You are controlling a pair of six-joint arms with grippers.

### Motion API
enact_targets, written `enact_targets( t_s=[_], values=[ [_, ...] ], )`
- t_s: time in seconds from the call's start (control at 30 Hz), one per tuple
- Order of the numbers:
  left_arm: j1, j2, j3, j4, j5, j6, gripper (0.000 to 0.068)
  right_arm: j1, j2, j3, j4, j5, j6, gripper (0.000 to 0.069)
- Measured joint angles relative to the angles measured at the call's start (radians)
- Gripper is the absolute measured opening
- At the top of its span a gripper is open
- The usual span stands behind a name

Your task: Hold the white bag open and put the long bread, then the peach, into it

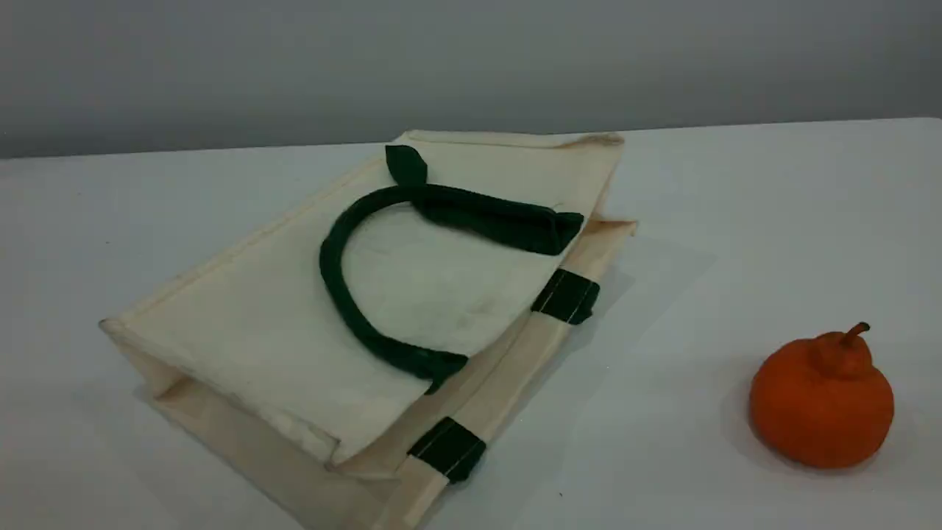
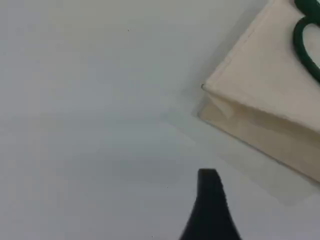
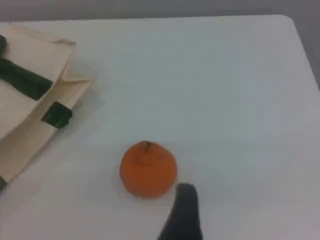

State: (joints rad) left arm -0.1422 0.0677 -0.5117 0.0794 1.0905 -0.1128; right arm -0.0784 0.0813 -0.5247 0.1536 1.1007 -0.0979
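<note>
table (image 1: pixel 736 191): white and flat, far edge along a grey wall, a rounded far right corner showing in the right wrist view.
white bag (image 1: pixel 257 324) (image 2: pixel 265 75) (image 3: pixel 25 55): lies flat and collapsed on the table's middle and left part, one end close to the far edge, the other running toward the near edge; its mouth side faces the right edge and is pressed shut.
handle (image 1: pixel 329 258) (image 2: pixel 300 47) (image 3: pixel 22 80): dark green strap, folded back in a loop on the bag's top panel.
green patches (image 1: pixel 567 296) (image 3: pixel 56 115): two on the lower rim, which sticks out from under the top panel on the mouth side.
orange fruit (image 1: pixel 820 401) (image 3: pixel 148 169): stemmed, upright, toward the table's right edge, well apart from the bag.
left gripper (image 2: pixel 208 180): one dark fingertip shows over bare table, near the bag's closed-end corner and apart from it; jaws apart, holding nothing.
right gripper (image 3: pixel 186 192): one dark fingertip shows just beside the orange fruit; not touching it; jaws wide apart, holding nothing.
</note>
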Motion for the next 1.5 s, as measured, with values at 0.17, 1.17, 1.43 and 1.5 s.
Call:
enact_targets(
  t_s=[0.17,1.17,1.43,1.5],
  values=[
    [0.0,0.0,0.0,0.0,0.0,0.001,0.047,0.0,0.0,0.0,0.0,0.0,0.0,0.0589],
    [0.146,-0.068,0.0,-0.001,0.001,0.003,0.047,0.039,-0.081,-0.001,0.032,0.002,0.0,0.0589],
    [0.153,-0.068,0.0,-0.001,0.0,0.003,0.047,0.082,-0.081,-0.001,0.038,0.0,0.0,0.0589],
    [0.153,-0.068,0.0,-0.001,0.0,0.003,0.047,0.081,-0.081,-0.001,0.04,0.0,0.0,0.0589]
  ],
)
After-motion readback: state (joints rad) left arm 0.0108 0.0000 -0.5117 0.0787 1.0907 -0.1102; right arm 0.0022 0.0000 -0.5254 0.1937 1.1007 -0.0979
